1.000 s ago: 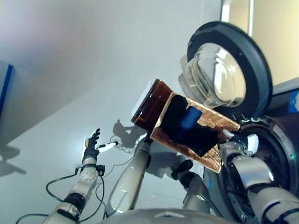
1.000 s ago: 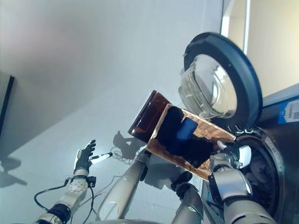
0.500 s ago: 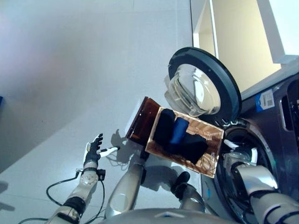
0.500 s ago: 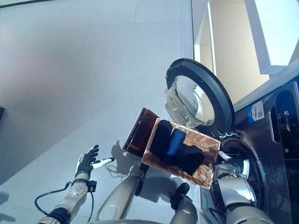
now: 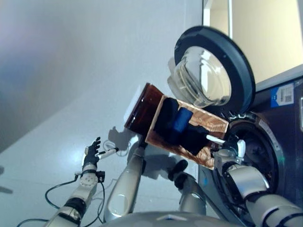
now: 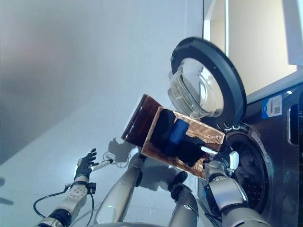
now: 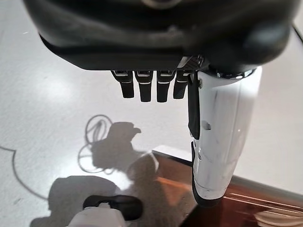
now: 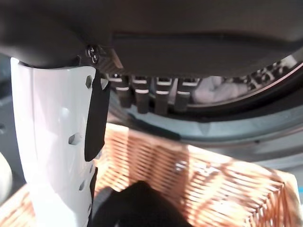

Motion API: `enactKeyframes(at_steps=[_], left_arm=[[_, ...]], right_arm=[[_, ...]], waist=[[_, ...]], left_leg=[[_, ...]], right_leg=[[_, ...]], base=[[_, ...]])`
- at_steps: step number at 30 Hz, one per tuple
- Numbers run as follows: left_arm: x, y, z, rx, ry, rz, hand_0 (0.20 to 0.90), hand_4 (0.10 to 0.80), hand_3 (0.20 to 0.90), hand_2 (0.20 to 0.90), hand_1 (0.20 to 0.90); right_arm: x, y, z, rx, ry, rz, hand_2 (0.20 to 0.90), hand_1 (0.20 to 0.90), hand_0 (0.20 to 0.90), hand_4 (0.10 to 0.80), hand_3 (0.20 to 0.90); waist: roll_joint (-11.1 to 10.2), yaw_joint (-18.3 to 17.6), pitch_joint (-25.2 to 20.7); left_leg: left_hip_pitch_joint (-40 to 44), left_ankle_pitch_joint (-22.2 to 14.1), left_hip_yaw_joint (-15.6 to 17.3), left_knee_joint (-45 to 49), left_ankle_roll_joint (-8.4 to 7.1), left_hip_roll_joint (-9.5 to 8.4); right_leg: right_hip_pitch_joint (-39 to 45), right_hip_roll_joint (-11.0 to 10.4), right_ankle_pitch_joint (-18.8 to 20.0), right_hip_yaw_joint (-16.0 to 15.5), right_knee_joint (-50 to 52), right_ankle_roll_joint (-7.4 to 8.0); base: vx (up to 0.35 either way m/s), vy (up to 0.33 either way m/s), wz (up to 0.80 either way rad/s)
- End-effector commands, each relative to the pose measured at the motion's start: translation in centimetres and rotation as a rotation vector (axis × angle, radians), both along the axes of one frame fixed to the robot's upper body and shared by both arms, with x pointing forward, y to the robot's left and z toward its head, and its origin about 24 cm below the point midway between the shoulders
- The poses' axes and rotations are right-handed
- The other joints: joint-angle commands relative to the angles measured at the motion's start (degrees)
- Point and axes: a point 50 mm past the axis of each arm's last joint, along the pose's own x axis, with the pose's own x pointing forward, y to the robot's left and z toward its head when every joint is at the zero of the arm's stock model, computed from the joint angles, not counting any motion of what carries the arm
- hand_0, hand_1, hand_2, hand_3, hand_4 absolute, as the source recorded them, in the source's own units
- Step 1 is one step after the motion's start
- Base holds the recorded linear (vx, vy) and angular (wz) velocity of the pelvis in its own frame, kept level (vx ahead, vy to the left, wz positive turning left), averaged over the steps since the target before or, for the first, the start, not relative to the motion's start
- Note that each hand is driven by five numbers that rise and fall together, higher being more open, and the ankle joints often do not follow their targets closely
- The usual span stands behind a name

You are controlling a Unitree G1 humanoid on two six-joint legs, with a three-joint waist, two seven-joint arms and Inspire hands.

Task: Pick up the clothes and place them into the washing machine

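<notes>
While the left hand (image 5: 91,154) is hanging over the floor with fingers straight, well apart from the work, the dark clothes (image 5: 182,128) are lying in the wicker basket (image 5: 213,125), just beside the relaxed, empty right hand (image 5: 226,152) at the washing machine (image 5: 258,156) drum.

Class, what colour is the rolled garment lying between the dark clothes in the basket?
Blue garment, clearest in the left eye view.

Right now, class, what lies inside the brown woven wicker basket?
Inside the brown woven wicker basket lie dark clothes and a rolled blue garment. Whatever lies beneath them is covered.
</notes>
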Motion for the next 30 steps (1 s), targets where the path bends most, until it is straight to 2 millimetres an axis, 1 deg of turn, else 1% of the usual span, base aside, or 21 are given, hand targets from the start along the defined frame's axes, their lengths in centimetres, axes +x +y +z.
enactKeyframes(at_steps=[1, 2, 4, 6, 12, 16, 18, 24, 28, 30], left_arm=[[0.5, 2.2, 2.0, 0.04, -0.137, 0.096, 0.9, 0.8, 0.9, 0.9, 0.9], [0.7, 2.7, 2.4, 0.053, -0.149, 0.098, 0.9, 0.8, 0.9, 0.9, 0.9], [0.5, 3.0, 2.4, 0.033, -0.153, 0.122, 0.9, 0.8, 0.9, 0.9, 0.9], [0.7, 3.1, 2.6, 0.032, -0.165, 0.131, 0.9, 0.8, 0.9, 0.9, 0.9], [0.9, 3.8, 3.0, 0.021, -0.186, 0.189, 0.9, 0.8, 0.9, 0.9, 0.9], [0.9, 4.3, 3.3, 0.018, -0.2, 0.218, 0.9, 0.8, 0.9, 0.9, 0.9], [0.9, 4.5, 3.5, 0.018, -0.212, 0.225, 0.9, 0.8, 0.9, 0.9, 0.9], [0.7, 4.8, 3.4, 0.019, -0.209, 0.246, 0.9, 0.8, 0.9, 0.9, 0.9], [0.4, 5.2, 3.3, 0.03, -0.2, 0.261, 0.9, 0.8, 0.9, 0.9, 0.9], [0.4, 5.5, 3.1, 0.035, -0.185, 0.277, 0.9, 0.8, 0.9, 0.9, 0.9]], right_arm=[[1.6, -0.6, 2.1, -0.06, -0.072, -0.038, 0.9, 0.9, 0.9, 0.8, 0.9], [3.4, -0.3, 3.9, -0.077, -0.126, -0.031, 0.9, 0.9, 0.9, 0.8, 0.9], [4.9, 0.3, 5.4, -0.089, -0.162, -0.013, 0.9, 0.9, 0.9, 0.8, 0.9], [6.1, 1.3, 6.5, -0.092, -0.204, 0.015, 0.9, 0.9, 0.9, 0.8, 0.9], [8.6, 5.0, 8.4, -0.077, -0.3, 0.112, 0.9, 0.9, 0.9, 0.8, 0.9], [9.5, 6.7, 9.2, -0.077, -0.339, 0.159, 0.9, 0.9, 0.9, 0.8, 0.9], [9.5, 7.3, 9.1, -0.078, -0.334, 0.17, 0.9, 0.9, 0.9, 0.8, 0.9], [9.4, 7.6, 8.8, -0.094, -0.32, 0.177, 0.9, 0.9, 0.9, 0.8, 0.9], [9.3, 7.1, 8.9, -0.12, -0.33, 0.167, 0.9, 0.9, 0.9, 0.8, 0.9], [9.1, 7.2, 8.6, -0.121, -0.328, 0.167, 0.9, 0.9, 0.9, 0.8, 0.9]], waist=[[0.4, 1.5, 1.0], [0.5, 2.0, 1.4], [0.2, 2.5, 2.2], [-0.6, 2.4, 2.8], [-2.1, 2.1, 4.4], [-2.9, 1.6, 4.4], [-3.1, 1.3, 4.4], [-3.1, 0.7, 4.3], [-3.3, -0.1, 3.7], [-3.6, -0.6, 3.4]], left_leg=[[-4.9, -5.1, 0.5, 5.3, -3.38, -1.38], [-5.5, -5.3, 0.5, 5.8, -3.41, -1.32], [-6.6, -5.7, 0.5, 7.3, -3.42, -1.18], [-7.5, -6.1, 0.6, 8.0, -3.53, -0.84], [-9.4, -7.0, 0.9, 10.0, -3.57, -0.19], [-9.2, -7.0, 1.0, 9.1, -3.58, -0.22], [-9.1, -6.9, 1.0, 8.4, -3.59, -0.21], [-8.3, -7.0, 1.3, 8.1, -3.28, -0.08], [-6.4, -6.7, 1.8, 6.3, -3.18, 0.04], [-5.3, -6.3, 2.1, 5.2, -3.23, 0.2]], right_leg=[[2.2, 3.3, 0.7, -0.8, -4.5, -1.95], [1.9, 3.3, 0.4, -0.9, -3.9, -2.03], [1.0, 3.3, -0.2, -1.1, -2.5, -2.12], [0.2, 3.6, -0.3, -1.1, -1.9, -2.14], [-1.3, 4.0, -0.6, -1.5, -1.0, -2.28], [-1.2, 4.3, -0.4, -2.0, -1.9, -2.16], [-1.1, 4.4, -0.2, -2.0, -2.3, -2.1], [-0.8, 4.6, 0.1, -1.8, -2.4, -2.08], [0.2, 5.1, 0.8, -1.4, -3.5, -1.99], [0.8, 5.2, 1.1, -1.2, -4.2, -1.88]], base=[[0.0, 0.0, 0.0], [0.018, 0.007, -0.05], [0.0, 0.0, 0.0], [0.014, -0.004, 0.12], [0.003, -0.002, 0.02], [0.0, 0.0, 0.0], [0.002, 0.016, -0.03], [-0.01, 0.023, -0.01], [-0.018, 0.036, -0.09], [-0.014, 0.03, -0.06]])
